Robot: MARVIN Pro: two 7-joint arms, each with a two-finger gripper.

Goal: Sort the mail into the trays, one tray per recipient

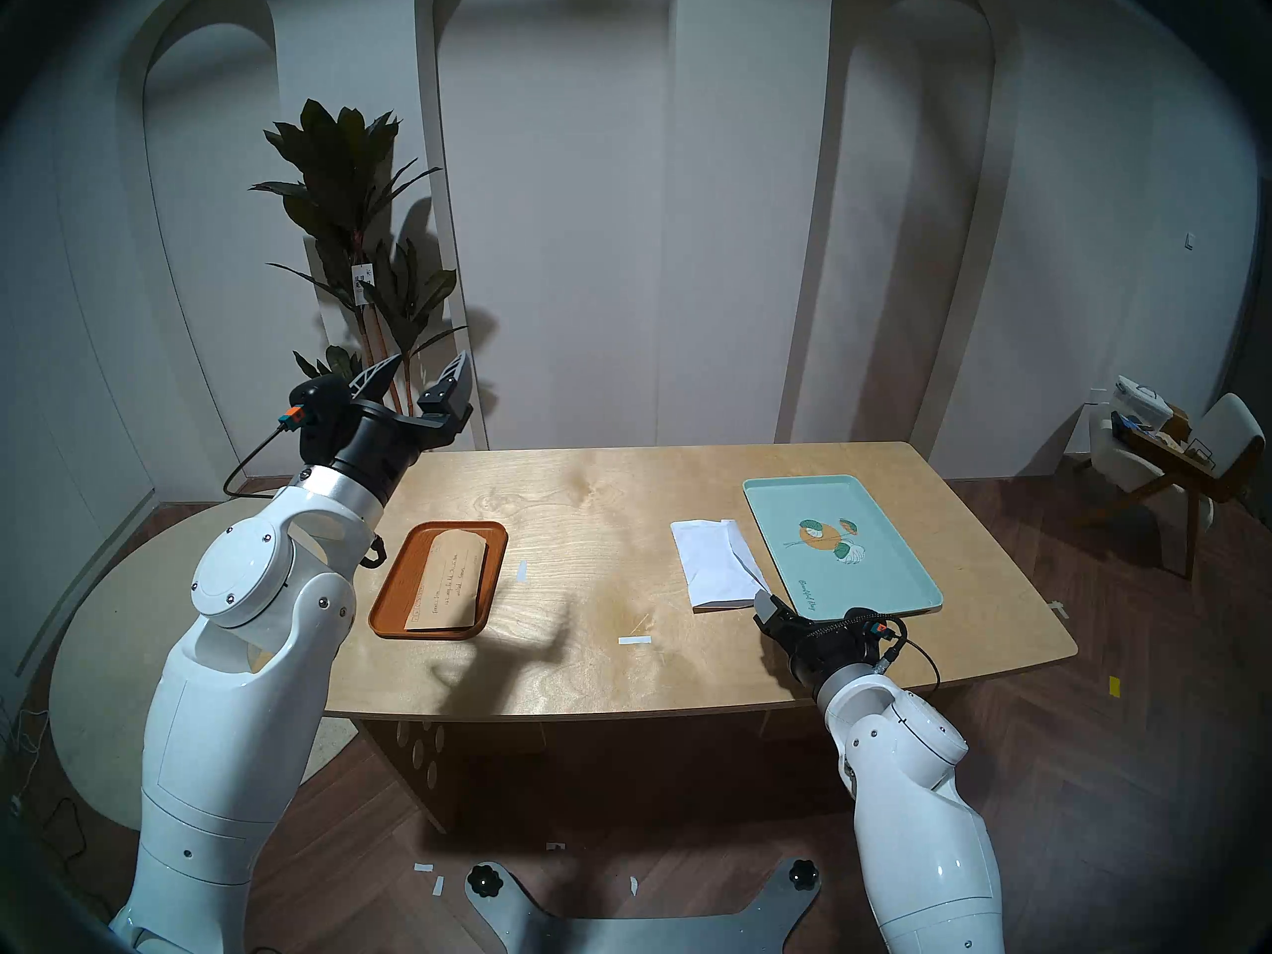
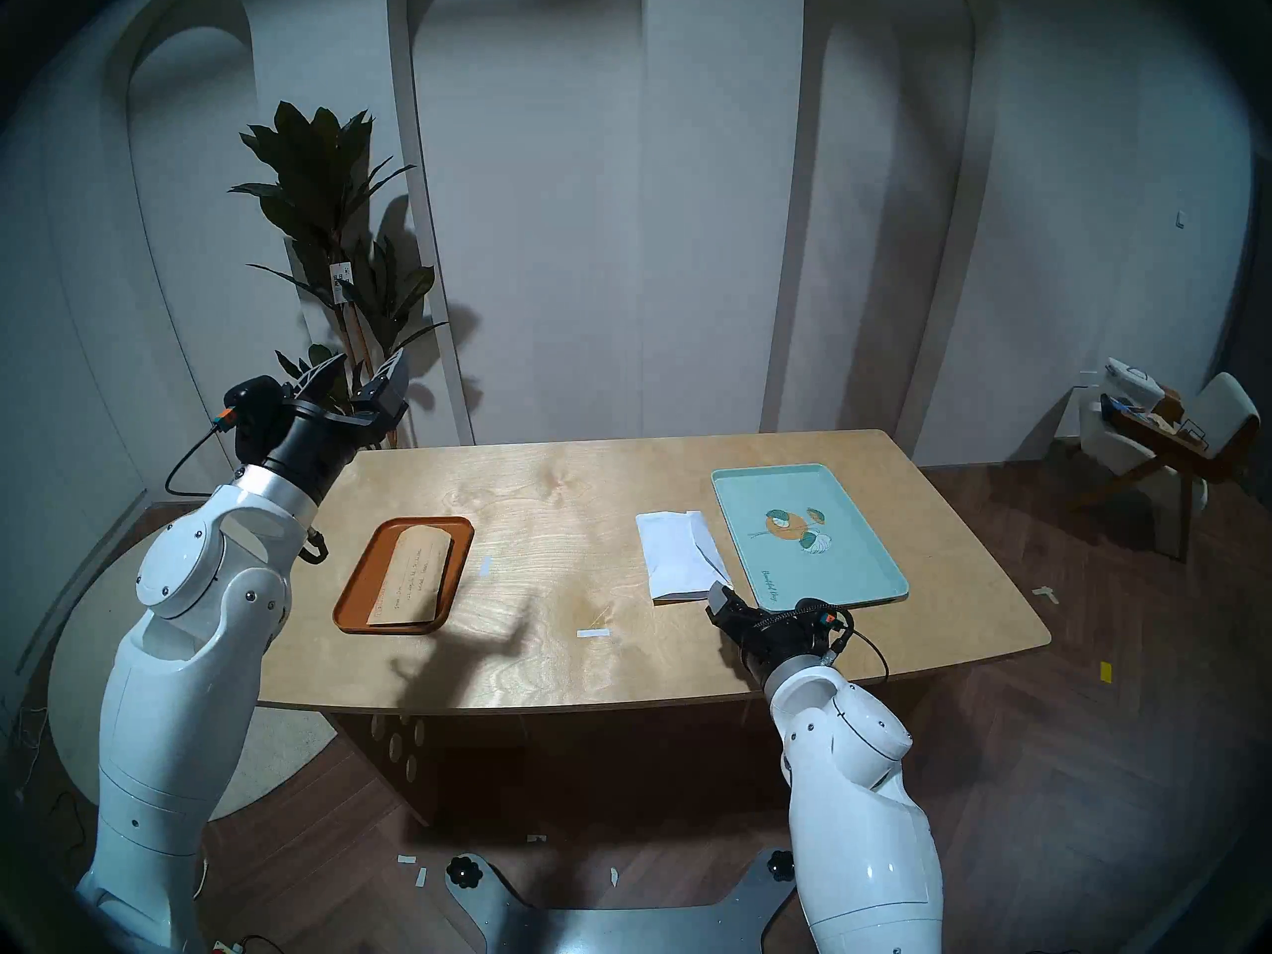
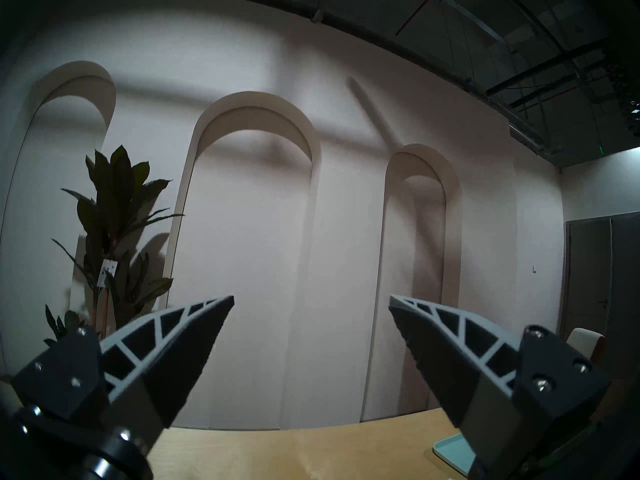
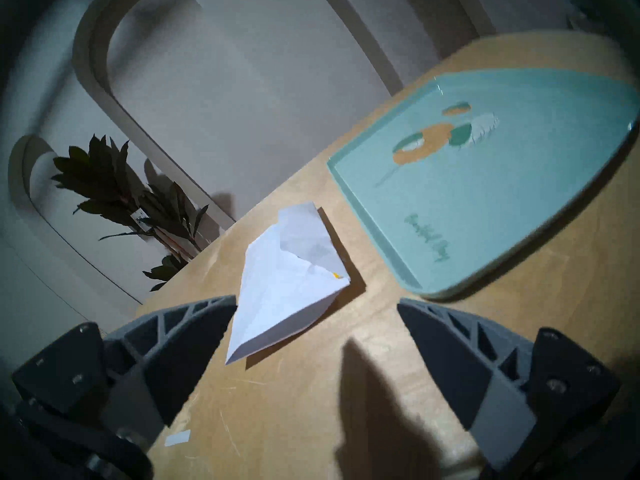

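A tan kraft envelope (image 1: 447, 581) (image 2: 413, 577) lies in the orange-brown tray (image 1: 391, 591) (image 2: 352, 591) on the table's left. A white envelope (image 1: 712, 560) (image 2: 678, 557) (image 4: 284, 288) with a raised pointed flap lies flat on the table, just left of the empty mint-green tray (image 1: 888, 519) (image 2: 853, 512) (image 4: 519, 198). My right gripper (image 1: 764, 605) (image 2: 719, 598) (image 4: 317, 299) is open, low over the table at the white envelope's near right corner, holding nothing. My left gripper (image 1: 430, 360) (image 2: 372, 359) (image 3: 311, 297) is open and empty, raised high by the table's far left corner.
Two small white tape strips (image 1: 634, 640) (image 1: 522, 570) lie on the table between the trays. A potted plant (image 1: 358, 243) stands behind the left gripper. A chair with clutter (image 1: 1170, 450) stands at the far right. The table's front edge runs just below the right gripper.
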